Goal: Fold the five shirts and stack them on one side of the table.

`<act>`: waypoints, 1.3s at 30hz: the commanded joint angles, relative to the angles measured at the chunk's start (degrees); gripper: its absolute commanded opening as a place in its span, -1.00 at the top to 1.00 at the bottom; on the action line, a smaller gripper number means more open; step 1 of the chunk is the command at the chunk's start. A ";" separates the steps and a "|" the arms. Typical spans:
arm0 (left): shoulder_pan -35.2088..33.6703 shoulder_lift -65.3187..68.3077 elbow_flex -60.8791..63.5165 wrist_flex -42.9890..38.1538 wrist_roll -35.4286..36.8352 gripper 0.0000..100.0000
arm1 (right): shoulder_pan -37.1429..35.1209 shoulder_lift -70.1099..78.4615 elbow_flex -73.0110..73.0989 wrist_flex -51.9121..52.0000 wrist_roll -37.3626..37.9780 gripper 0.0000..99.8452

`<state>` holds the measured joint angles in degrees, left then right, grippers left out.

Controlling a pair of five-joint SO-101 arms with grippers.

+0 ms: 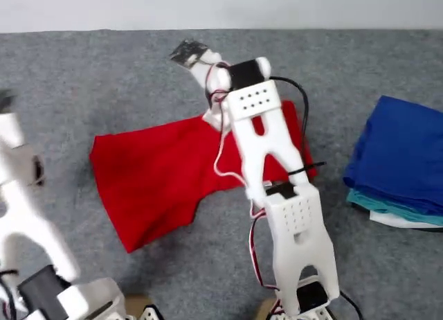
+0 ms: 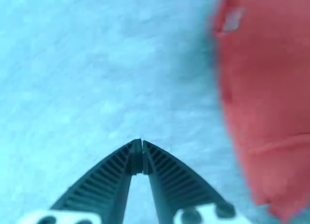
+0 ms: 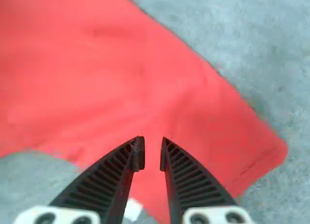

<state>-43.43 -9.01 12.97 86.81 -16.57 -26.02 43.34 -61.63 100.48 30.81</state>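
The red shirt point(image 1: 156, 185) lies spread on the bench point(image 1: 104, 77), soft, light and limp; a hem corner looks best to pinch. The right gripper point(image 3: 149, 153) hovers slightly spread above it; the left gripper point(image 2: 141, 153) is pressed together beside it.

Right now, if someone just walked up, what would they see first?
A big red shirt lies spread out in the middle of the grey table, with the right gripper above it, slightly open. On the right side of the high view sits a stack of folded shirts, a blue one on top.
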 commanded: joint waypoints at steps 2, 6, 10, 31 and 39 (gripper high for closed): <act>-10.64 -2.46 -0.40 -1.49 -6.51 0.99 | -6.90 -13.76 13.98 2.51 -0.70 0.85; -17.41 0.79 1.89 -6.24 -12.48 0.99 | -14.11 -22.90 26.64 2.33 -0.70 0.81; -20.48 7.74 0.92 -7.56 -13.98 0.99 | -21.85 -26.07 34.02 2.24 -0.70 0.54; -22.24 16.97 -3.56 -7.56 -13.89 0.99 | -32.22 -9.63 37.10 -12.18 -1.23 0.49; -22.24 17.05 -3.38 -7.56 -13.89 0.99 | -28.44 -9.10 34.55 -14.81 -0.79 0.81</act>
<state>-65.49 8.40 11.21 80.04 -30.02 -56.44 34.73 -24.35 86.51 30.37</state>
